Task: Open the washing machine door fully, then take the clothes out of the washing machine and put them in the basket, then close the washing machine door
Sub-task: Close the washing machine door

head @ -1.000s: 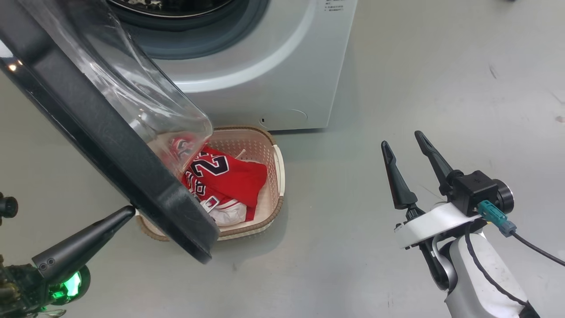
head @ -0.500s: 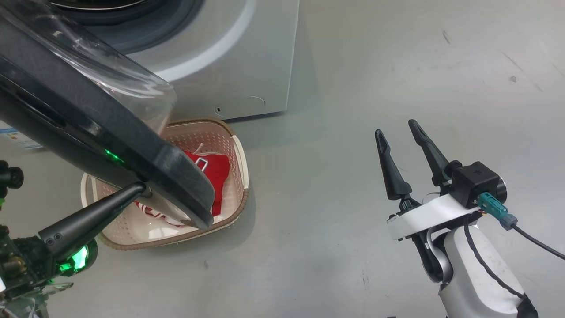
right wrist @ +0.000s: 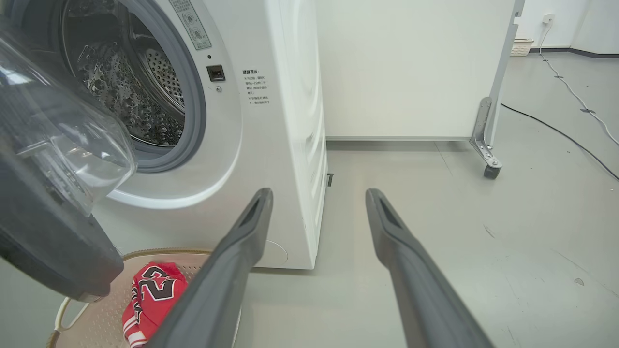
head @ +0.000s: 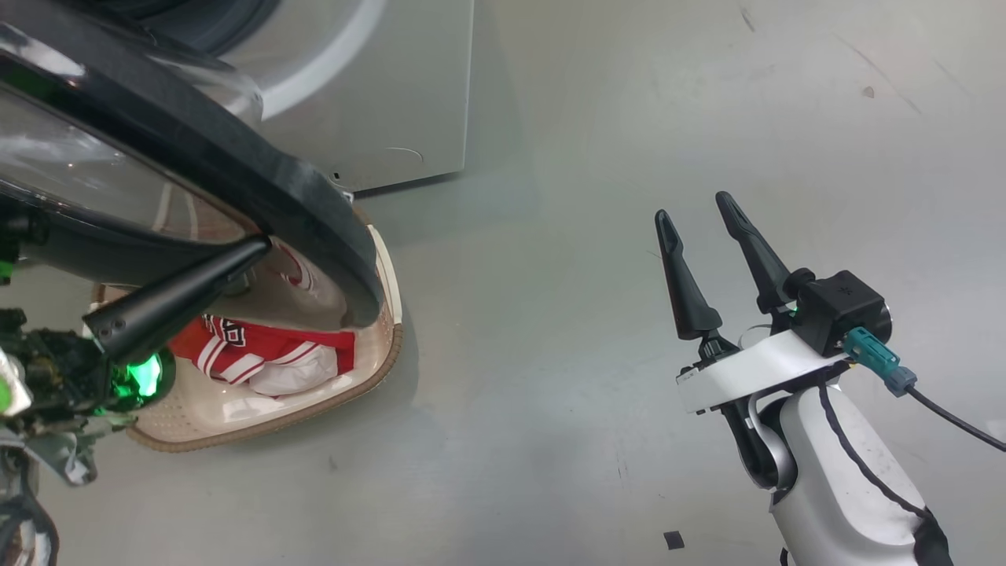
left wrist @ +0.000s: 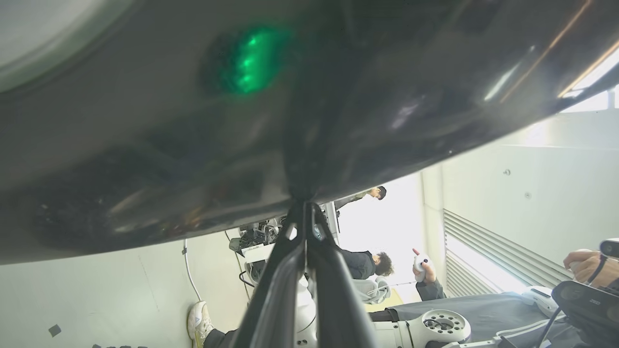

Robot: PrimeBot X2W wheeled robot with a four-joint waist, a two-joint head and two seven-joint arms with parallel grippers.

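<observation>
- The clothes [head: 259, 346] lie in the basket [head: 196, 407], which sits on the floor [head: 550, 314] right in front of the washing machine [head: 393, 94]. The part of the drum [right wrist: 121, 111] I can see holds no garments.
- I judge the emptying done; closing is what remains.
- The washing machine door [head: 314, 204] stands part-open, swung out from the machine over the basket.
- My left end effector [head: 255, 245] is pinched closed, its tip against the door's black rim.
- My right end effector [head: 692, 208] is spread open and holds nothing, well apart from the machine.

Grey floor [head: 597, 236]; white wheeled partition [right wrist: 411, 67]; person's shoe [left wrist: 196, 321]
</observation>
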